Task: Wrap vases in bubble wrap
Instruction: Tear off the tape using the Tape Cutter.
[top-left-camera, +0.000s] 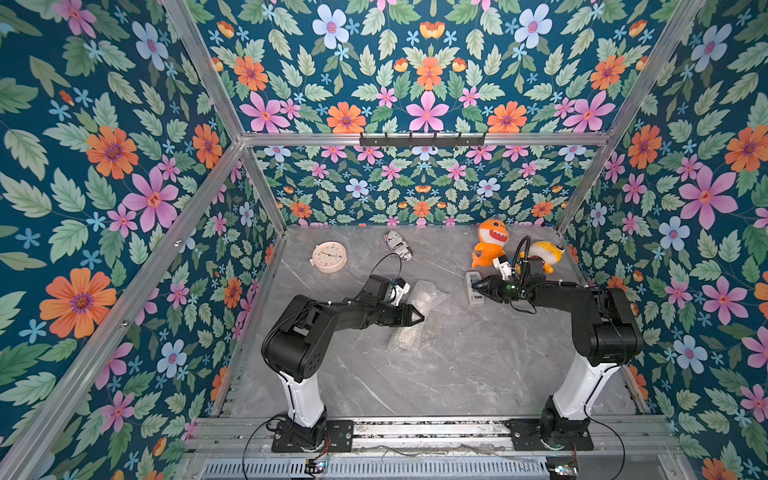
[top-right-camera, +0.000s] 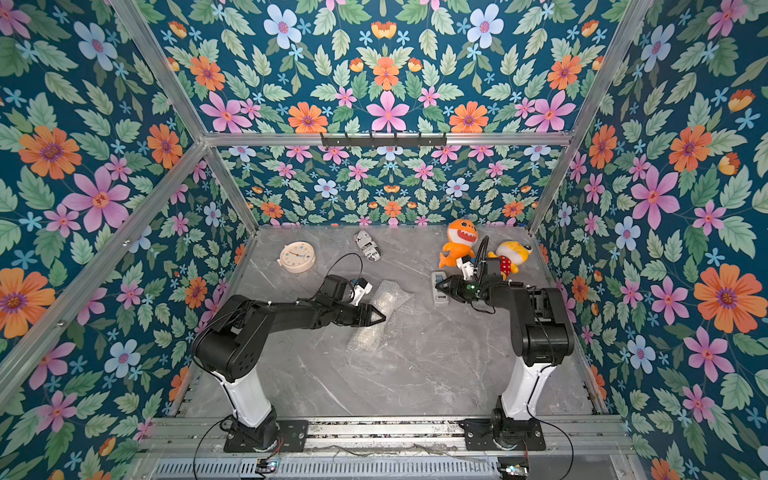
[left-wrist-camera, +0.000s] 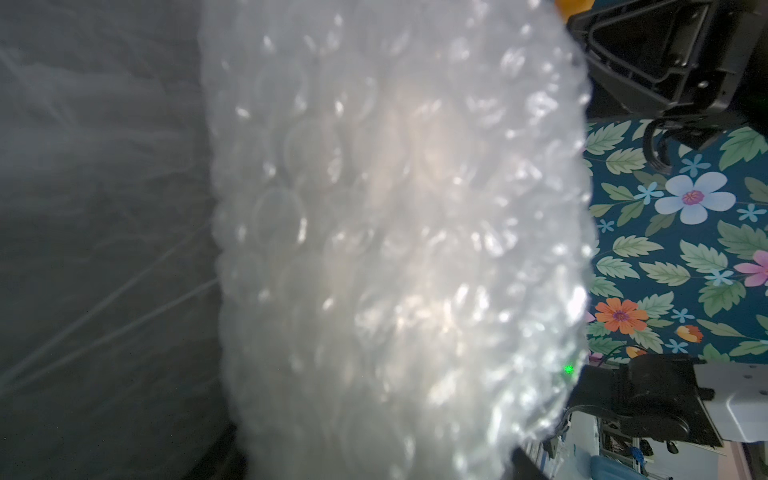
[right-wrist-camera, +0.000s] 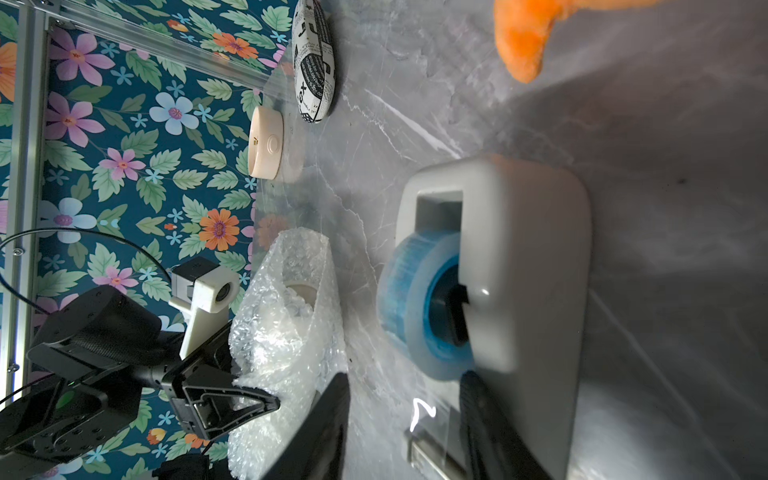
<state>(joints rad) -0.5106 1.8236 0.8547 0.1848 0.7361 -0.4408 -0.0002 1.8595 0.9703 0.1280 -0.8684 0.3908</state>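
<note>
Grey marble table (top-left-camera: 457, 374) with clock (top-left-camera: 329, 256), printed pouch (top-left-camera: 398, 246), orange plush (top-left-camera: 490, 243), yellow plush (top-left-camera: 547, 250), tape dispenser (top-left-camera: 473, 293), bubble wrap (top-left-camera: 429, 297)

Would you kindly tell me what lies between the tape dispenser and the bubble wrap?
Nothing but bare marble tabletop lies between the tape dispenser and the bubble wrap; the right wrist view shows this gap most clearly.

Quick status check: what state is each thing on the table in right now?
vase: lying down, inside the bubble wrap, rim showing.
bubble wrap: rolled around the vase, end open.
tape dispenser: upright, roll loaded.
left hand: partly open, gripping the wrapped vase.
right hand: open, at the dispenser.
clock: lying face up.
</note>
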